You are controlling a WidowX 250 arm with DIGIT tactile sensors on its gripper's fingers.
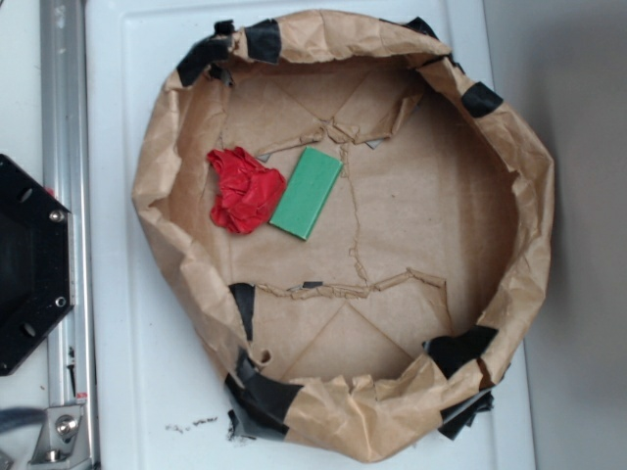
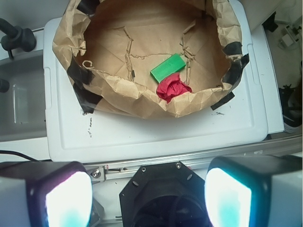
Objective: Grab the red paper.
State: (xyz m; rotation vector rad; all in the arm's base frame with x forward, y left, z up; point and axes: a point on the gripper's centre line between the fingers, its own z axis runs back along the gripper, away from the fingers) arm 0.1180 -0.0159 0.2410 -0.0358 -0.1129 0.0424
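The red paper (image 1: pixel 243 190) (image 2: pixel 173 88) is a crumpled bright red wad lying on the floor of the brown paper bowl (image 1: pixel 529 196) (image 2: pixel 142 101), at its left side in the exterior view. It touches a flat green block (image 1: pixel 307 193) (image 2: pixel 167 67). My gripper (image 2: pixel 148 196) is open in the wrist view, far back from the bowl, high over the black robot base (image 2: pixel 161 189). Nothing sits between its two glowing fingers (image 2: pixel 68 198). The exterior view does not show the gripper.
The bowl's raised crinkled walls are patched with black tape (image 1: pixel 263 39) (image 2: pixel 85 92) and stand on a white tray (image 1: pixel 127 323) (image 2: pixel 156 137). An aluminium rail (image 1: pixel 64 147) and the black hexagonal base (image 1: pixel 29 259) lie left of the tray.
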